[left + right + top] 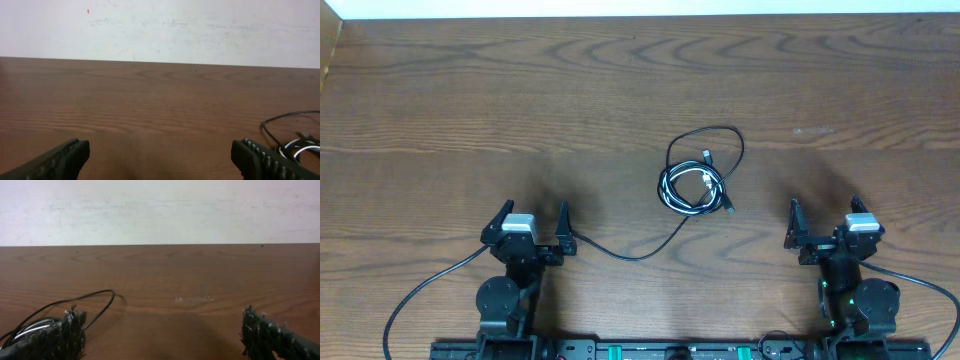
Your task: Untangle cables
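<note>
Facing twelve o'clock from the near edge of the table, I hold my left gripper and my right gripper spread wide, with nothing between the fingers of either.

The cables lie in one small tangled coil on the wood between my arms, at about two o'clock from the left gripper and ten o'clock from the right, clear of both. The bundle's long axis runs roughly twelve to six. A black loop bulges out at its twelve o'clock end, and the white cord is wound inside. From the six o'clock end, one black strand trails toward eight o'clock and ends just beside my left gripper's inner finger.
</note>
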Robot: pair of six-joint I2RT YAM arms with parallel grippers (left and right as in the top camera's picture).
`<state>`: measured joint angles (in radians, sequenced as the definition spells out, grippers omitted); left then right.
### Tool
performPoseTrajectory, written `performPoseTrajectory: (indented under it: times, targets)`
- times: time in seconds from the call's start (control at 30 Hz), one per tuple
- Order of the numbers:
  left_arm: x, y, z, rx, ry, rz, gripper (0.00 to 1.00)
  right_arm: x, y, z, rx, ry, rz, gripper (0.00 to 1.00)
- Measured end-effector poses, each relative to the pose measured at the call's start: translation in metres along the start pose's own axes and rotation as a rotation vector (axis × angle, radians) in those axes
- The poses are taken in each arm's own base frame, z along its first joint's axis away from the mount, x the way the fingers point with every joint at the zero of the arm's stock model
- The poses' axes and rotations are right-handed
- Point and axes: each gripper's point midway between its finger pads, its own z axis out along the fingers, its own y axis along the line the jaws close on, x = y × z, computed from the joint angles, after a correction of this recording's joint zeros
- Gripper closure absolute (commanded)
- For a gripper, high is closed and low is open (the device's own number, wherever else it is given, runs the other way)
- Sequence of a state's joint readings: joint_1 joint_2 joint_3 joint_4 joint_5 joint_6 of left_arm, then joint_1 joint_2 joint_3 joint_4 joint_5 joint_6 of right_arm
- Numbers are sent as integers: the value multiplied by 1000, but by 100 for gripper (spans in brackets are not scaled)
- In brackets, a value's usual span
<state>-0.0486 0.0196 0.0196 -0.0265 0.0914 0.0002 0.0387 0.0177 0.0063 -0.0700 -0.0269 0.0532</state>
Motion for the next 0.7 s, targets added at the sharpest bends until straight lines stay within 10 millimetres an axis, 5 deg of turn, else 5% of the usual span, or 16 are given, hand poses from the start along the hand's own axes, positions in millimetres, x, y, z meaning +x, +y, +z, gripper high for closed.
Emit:
performPoseTrajectory:
  times: [0.7]
  targets:
    - [-1, -1, 0, 8, -5, -64, 2, 0, 0, 0, 0, 0, 0, 1]
